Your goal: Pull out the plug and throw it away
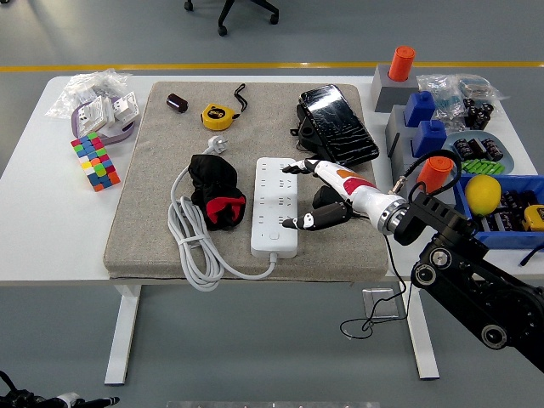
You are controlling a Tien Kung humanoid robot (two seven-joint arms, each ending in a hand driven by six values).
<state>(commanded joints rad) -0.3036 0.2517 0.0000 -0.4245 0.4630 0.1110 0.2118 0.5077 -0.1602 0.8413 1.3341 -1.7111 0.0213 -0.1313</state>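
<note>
From the head view, my right hand (316, 194) hung over the right edge of the white power strip (276, 206), fingers (295, 167) spread and relaxed, gripping nothing. The odd part: I saw no plug seated in the strip's sockets. One plug in sight was the strip's own white plug (219, 144), lying loose on the grey mat (153, 204) just beyond the black and red cloth (216, 189), well apart from my hand.

My worry was closing on the strip body instead of a plug; that would drag it across the mat and tug the coiled white cable (189, 246). The cloth sat touching the strip's left side and stood close to the white plug. The black phone (337, 124) lay close behind my wrist, so a backward swing could knock it. The left arm was out of view, and I could not tell where a bin stood.
</note>
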